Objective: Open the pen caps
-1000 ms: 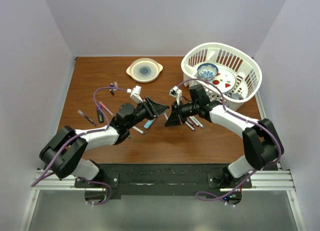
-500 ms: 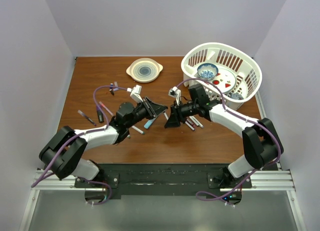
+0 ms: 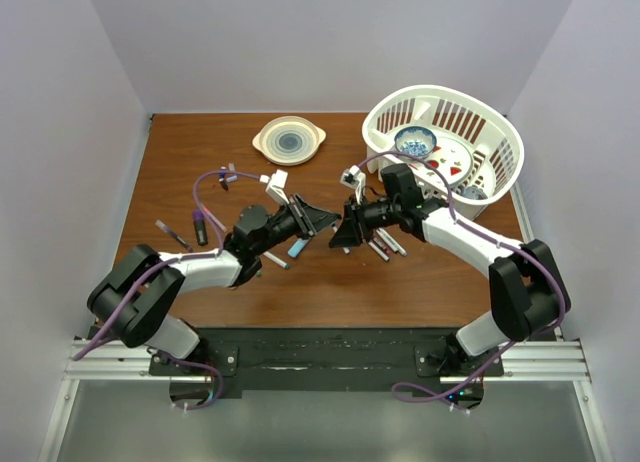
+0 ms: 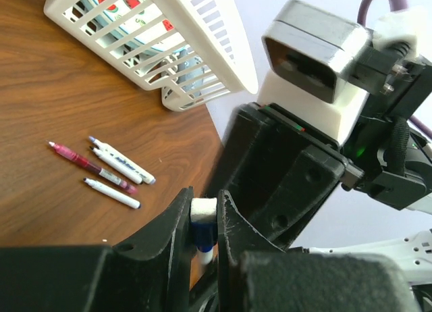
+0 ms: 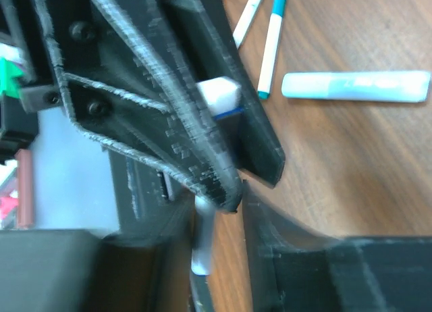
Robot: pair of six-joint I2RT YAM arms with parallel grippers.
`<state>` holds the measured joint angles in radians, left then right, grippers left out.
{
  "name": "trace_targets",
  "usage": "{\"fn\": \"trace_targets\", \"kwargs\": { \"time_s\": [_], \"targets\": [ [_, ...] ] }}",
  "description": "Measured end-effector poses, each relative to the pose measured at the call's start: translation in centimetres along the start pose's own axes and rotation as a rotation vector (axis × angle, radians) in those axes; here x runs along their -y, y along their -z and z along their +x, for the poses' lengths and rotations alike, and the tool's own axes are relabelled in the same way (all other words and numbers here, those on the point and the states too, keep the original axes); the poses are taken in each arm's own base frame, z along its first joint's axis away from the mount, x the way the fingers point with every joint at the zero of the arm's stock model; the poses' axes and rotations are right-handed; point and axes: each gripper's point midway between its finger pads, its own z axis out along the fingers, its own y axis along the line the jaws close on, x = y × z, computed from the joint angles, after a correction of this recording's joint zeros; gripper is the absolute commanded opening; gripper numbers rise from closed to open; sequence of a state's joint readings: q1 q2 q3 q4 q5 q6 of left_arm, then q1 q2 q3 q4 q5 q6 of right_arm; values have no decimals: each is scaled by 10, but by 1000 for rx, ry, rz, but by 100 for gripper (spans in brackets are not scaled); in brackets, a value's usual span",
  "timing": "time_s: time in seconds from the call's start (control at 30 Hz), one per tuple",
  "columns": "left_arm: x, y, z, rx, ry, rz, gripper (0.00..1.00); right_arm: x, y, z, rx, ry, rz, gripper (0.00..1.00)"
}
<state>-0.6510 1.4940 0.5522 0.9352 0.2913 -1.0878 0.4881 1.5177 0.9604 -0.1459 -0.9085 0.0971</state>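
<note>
Cap (image 4: 204,236) in left fingers (image 4: 172,224), barrel (image 5: 201,241) in right fingers (image 5: 283,248)

Bright, even light, soft shadows; the right wrist view's near foreground is blurred, perhaps from closeness.

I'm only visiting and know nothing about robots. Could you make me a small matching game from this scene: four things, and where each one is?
Things:
1. blue-patterned bowl
2. ringed plate
3. light blue marker
4. white-ended pen

Places:
A. clamped between the left gripper and the right gripper
B. inside the white basket
C. lying flat on the table near the two grippers
D. at the table's far edge, left of the white basket

Pairs: 1-B, 2-D, 3-C, 4-A
</note>
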Motion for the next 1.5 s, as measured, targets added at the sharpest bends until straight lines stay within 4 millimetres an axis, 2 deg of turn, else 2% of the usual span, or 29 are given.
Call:
{"fn": "trace_targets", "kwargs": {
  "time_s": [0.23, 0.4, 0.43, 0.5, 0.57, 0.6, 0.63, 0.7, 0.8, 0.87, 0.97, 1.07, 1.17, 1.27, 1.3, 1.5],
  "targets": [
    [-6, -1, -15, 9, -22, -26, 0, -4, -4, -4, 11, -24, -17, 0],
    [-15, 15, -53, -14, -30, -38, 0, -5, -28, -30, 68, 73, -13, 0],
    [-17, 18, -74, 44, -45, -52, 0, -7, -30, -29, 58, 75, -20, 0],
    [-29, 31, -140, 223, -70, -113, 0, -16, -33, -5, -11, 34, -63, 0],
    [-37, 57, -201, 404, -101, -170, 0, -20, -36, 15, -72, -6, -82, 0],
    [-38, 69, -218, 465, -111, -188, 0, -22, -36, 21, -89, -16, -85, 0],
    [-36, 78, -227, 503, -119, -196, 0, -23, -36, 25, -105, -24, -89, 0],
    [-36, 87, -229, 531, -123, -205, 0, -23, -34, 30, -123, -13, -90, 0],
    [-61, 98, -221, 527, -84, -282, 0, -22, -30, 36, -161, 29, -88, 0],
    [-93, 109, -218, 520, -35, -378, 0, -21, -26, 37, -177, 69, -89, 0],
    [-153, 130, -215, 511, 56, -543, 0, -21, -22, 38, -189, 119, -82, 0],
    [-209, 150, -201, 476, 155, -707, 0, -20, -20, 38, -198, 148, -81, 0],
    [-250, 164, -192, 436, 223, -846, 3, -20, -19, 41, -211, 159, -77, 0],
    [-273, 170, -199, 420, 244, -930, 16, -19, -18, 41, -214, 168, -78, 0],
    [-275, 170, -201, 422, 244, -936, 20, -19, -18, 42, -216, 169, -78, 0],
    [-302, 164, -235, 417, 214, -1013, 30, -17, -17, 44, -229, 169, -65, 0]
  ]
}}
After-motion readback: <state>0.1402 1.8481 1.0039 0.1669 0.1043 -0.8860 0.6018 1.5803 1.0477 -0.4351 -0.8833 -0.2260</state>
